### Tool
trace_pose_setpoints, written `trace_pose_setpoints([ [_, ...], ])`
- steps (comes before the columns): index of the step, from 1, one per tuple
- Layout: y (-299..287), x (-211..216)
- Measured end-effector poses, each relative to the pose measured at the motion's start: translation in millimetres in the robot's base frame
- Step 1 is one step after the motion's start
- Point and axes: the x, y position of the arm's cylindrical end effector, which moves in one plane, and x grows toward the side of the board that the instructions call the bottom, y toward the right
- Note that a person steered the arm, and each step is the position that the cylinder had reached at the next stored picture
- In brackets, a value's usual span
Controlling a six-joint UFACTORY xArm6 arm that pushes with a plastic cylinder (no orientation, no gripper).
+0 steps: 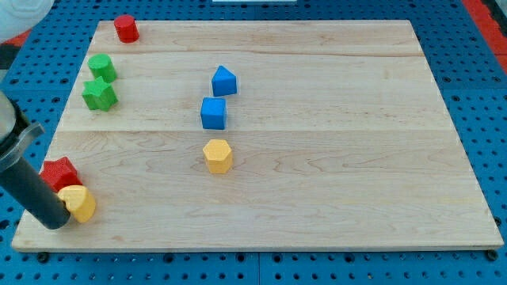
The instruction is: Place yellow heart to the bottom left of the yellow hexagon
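Counter (pixel 333 182): a light wooden board. It carries all the blocks, and only the view's right side has nothing on it.
Rod (pixel 28 186): dark and thick, it comes in from the view's left edge and leans down to the bottom left corner of the counter.
Jaws: there are none on this arm, only the rod, so nothing is held; it can only push.
My tip (pixel 57 223): it stands at the view's left side of the yellow heart, touching it or almost touching it.
Yellow heart (pixel 79 203): near the bottom left corner, just below the red star (pixel 59 172) and against it.
Yellow hexagon (pixel 218 156): near the middle of the counter, well apart from the heart.
How to do the step: I judge the heart must slide toward the view's right and a little up, and stop below and left of the hexagon. The tip should stay behind the heart's centre, so that it does not turn away.
In the way: the path looks free. The red star may be dragged along at the start.
Blue cube (pixel 214 113) and blue block (pixel 224 81): above the hexagon, out of the path.
Green blocks (pixel 100 81): two together, at the view's upper left.
Red cylinder (pixel 126 28): at the top left corner.
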Motion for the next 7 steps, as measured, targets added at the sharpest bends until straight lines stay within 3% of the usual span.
trace_pose_setpoints([
  [3,10.4,-22.2],
  [7,81.3,-98.5],
])
